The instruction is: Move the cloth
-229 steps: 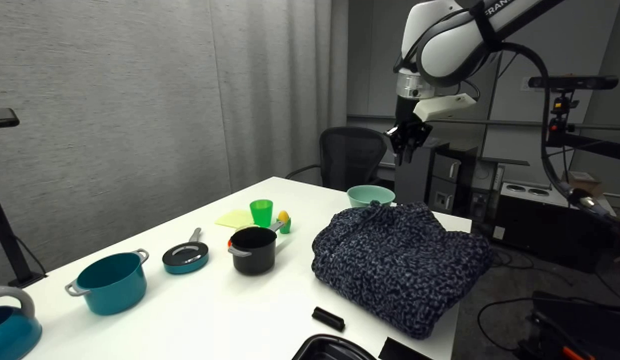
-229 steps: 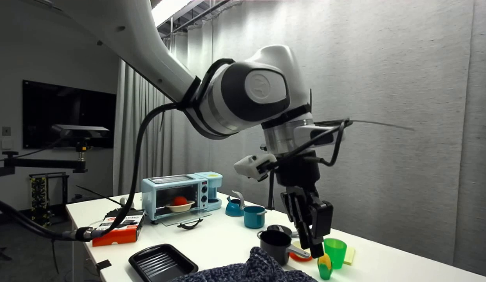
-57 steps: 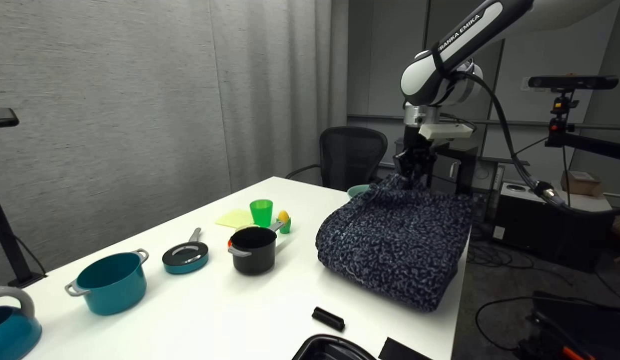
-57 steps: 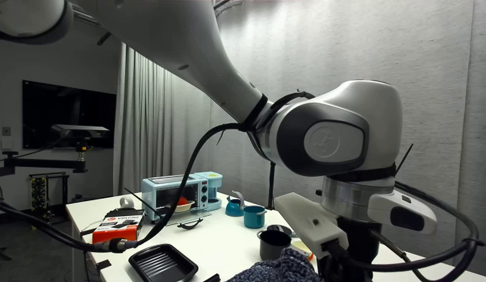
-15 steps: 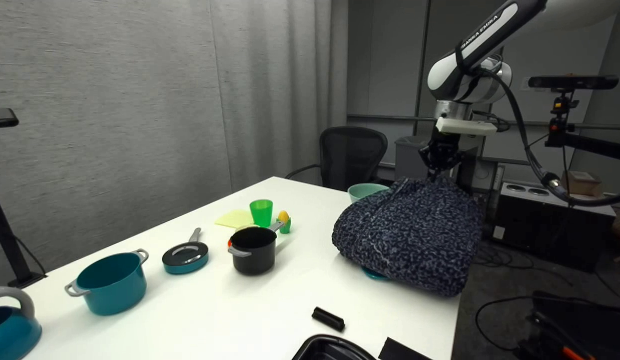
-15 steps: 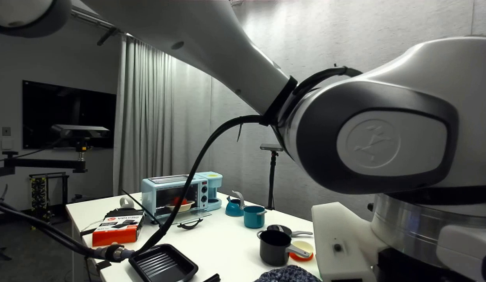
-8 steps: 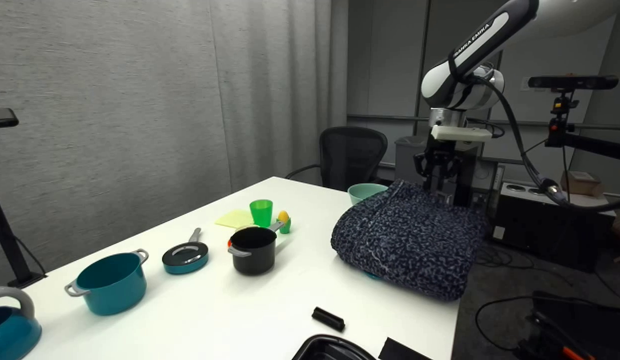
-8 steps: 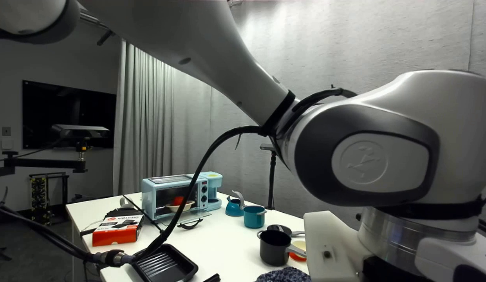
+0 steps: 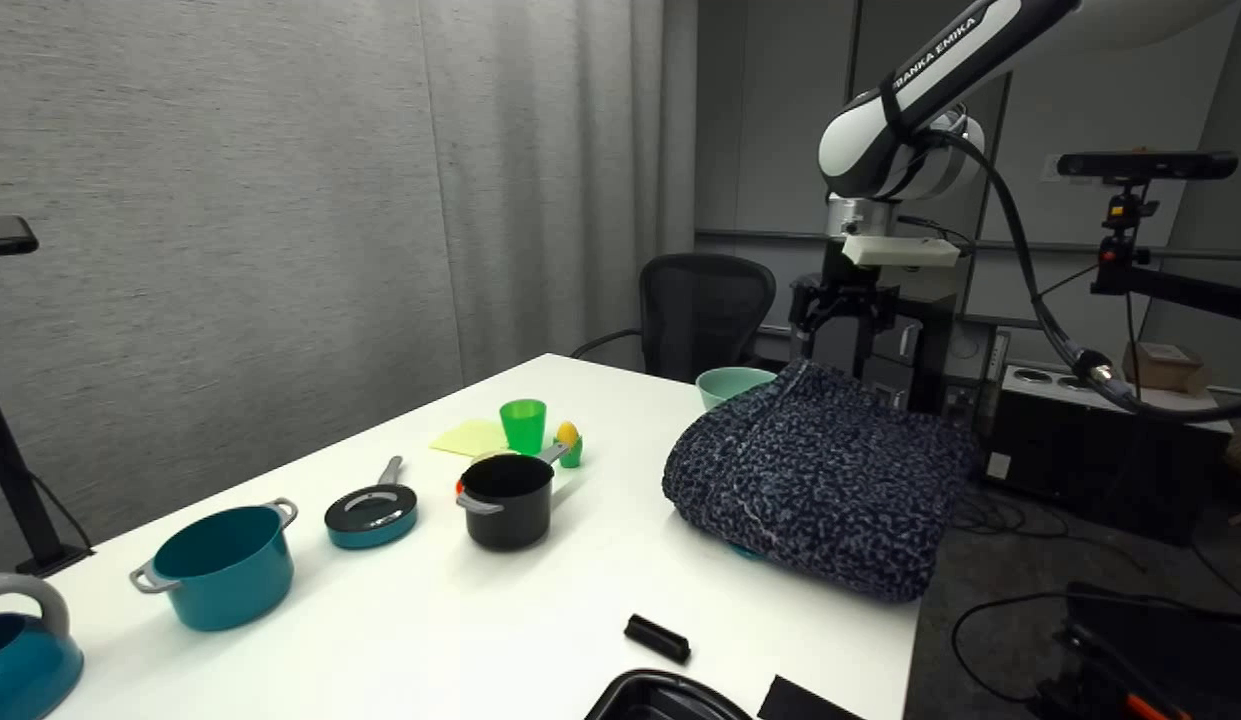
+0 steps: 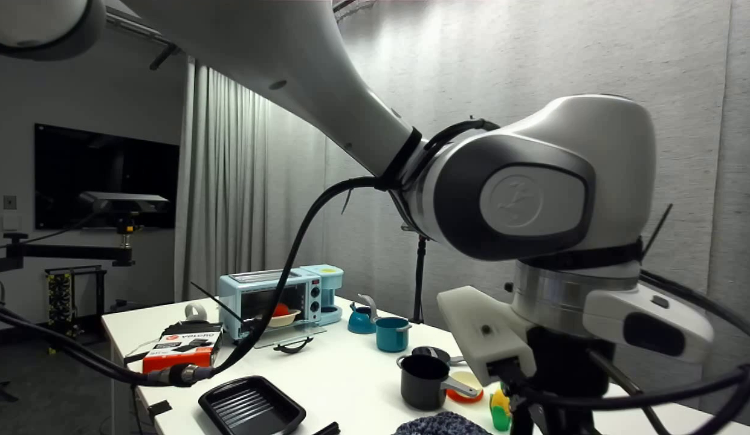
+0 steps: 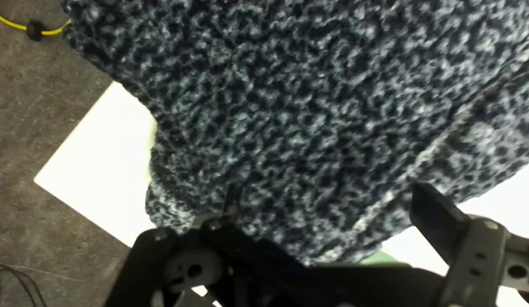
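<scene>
One teal kettle [image 9: 25,662], in an exterior view, stands far left on the worktop [image 9: 410,630], then a teal pot [image 9: 232,580], frying pan [image 9: 372,518], black saucepan [image 9: 510,512], green cup [image 9: 523,428] and mint bowl [image 9: 727,384]. Along the right edge lies the rumpled navy cloth [image 9: 820,480]; above it the hand [image 9: 833,352] is spread wide, gripping nothing.

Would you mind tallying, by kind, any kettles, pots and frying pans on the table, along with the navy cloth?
Kettles: 1, the teal kettle
Pots: 2, the teal pot and dark pot
Frying pans: 1, the black-topped pan
Cloth: 1, the navy cloth
Total: 5, leaving out a teal edge under the cloth, too hidden to identify.
</scene>
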